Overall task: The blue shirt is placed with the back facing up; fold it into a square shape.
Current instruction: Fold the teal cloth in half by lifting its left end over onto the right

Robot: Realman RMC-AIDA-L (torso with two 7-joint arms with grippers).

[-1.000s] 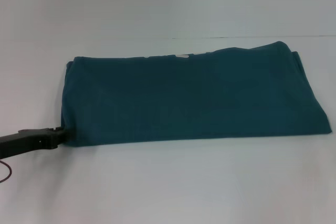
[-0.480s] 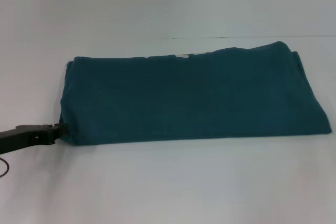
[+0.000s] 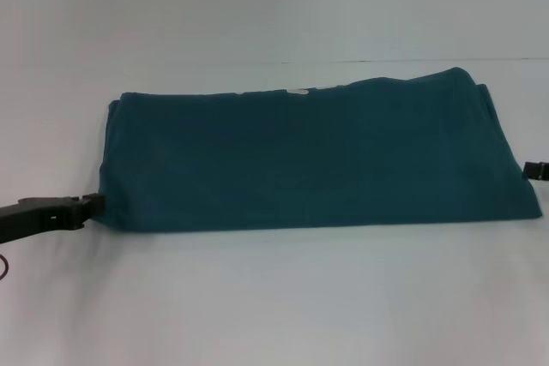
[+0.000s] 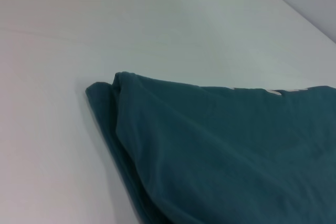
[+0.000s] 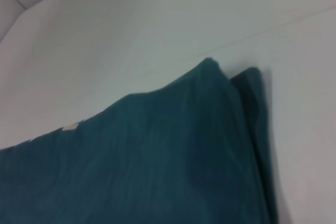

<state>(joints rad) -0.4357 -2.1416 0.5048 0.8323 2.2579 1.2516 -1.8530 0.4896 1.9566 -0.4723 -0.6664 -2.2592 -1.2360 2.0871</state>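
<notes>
White counter (image 3: pixel 274 297), plain pale wall behind. Blue shirt (image 3: pixel 309 160) lies flat mid-counter, folded into a long wide band: dark teal knit, no print, layered edges at both short ends, small pale tag at the far edge. Left gripper (image 3: pixel 93 205) sits low at the shirt's near-left corner, tip touching or just beside the cloth; its fingers are shut. Right gripper (image 3: pixel 535 171) barely enters at the shirt's right end, just beside the edge; finger state can't be told.
</notes>
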